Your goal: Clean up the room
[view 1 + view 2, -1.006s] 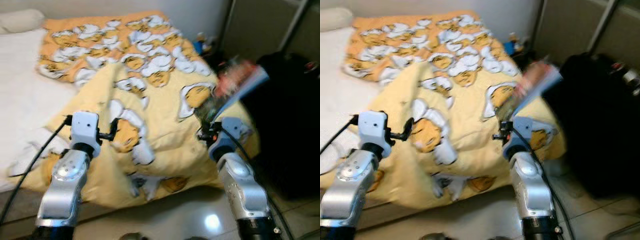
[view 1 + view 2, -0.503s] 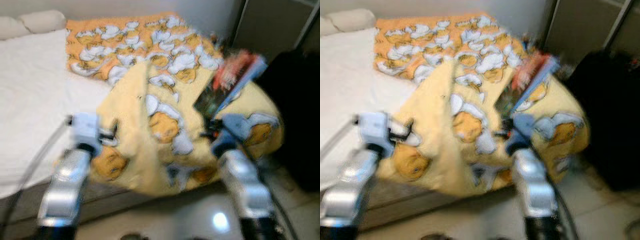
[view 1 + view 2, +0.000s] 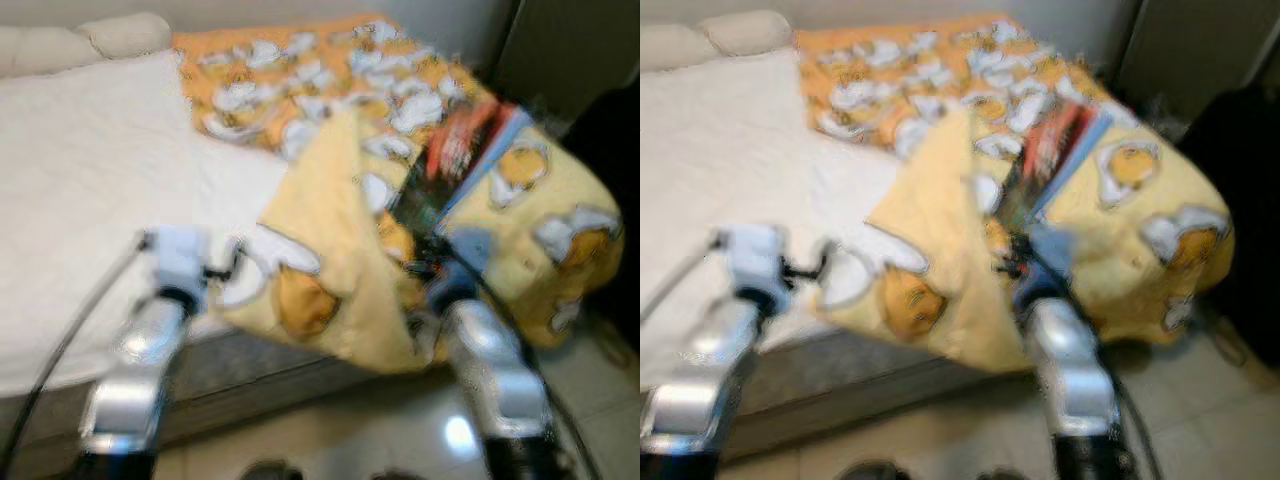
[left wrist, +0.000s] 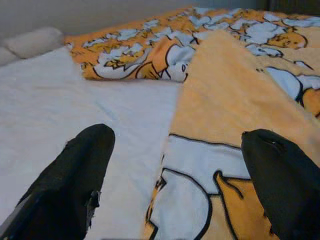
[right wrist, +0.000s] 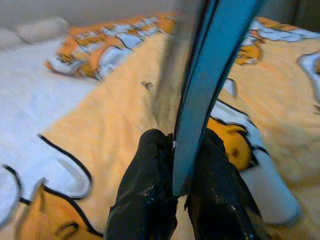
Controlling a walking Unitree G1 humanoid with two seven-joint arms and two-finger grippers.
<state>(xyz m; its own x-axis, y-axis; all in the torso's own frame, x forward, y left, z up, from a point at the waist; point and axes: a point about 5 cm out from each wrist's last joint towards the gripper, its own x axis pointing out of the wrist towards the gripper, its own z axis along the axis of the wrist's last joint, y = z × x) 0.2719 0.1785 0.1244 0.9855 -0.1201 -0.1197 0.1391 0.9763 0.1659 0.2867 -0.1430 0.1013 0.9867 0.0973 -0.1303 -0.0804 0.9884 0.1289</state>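
Yellow cartoon-print blankets (image 3: 520, 210): one
Thin blue-edged red books (image 3: 460, 160): one
Cream pillows (image 3: 120, 32): two
White-sheeted beds (image 3: 90, 200): one

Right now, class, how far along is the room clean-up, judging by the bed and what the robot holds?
Done: nothing clearly tidied.
In hand: the right pincer is shut on a book; the left pincer is open over the bed.
Left: the yellow blanket lies rumpled across the white mattress.

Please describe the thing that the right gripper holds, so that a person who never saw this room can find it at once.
Start at the bed with its yellow cartoon blanket. Above the blanket's near right part, the right gripper is shut on a thin book, held up on edge. Its red and dark cover and blue edge set it apart from the soft yellow bedding around it.
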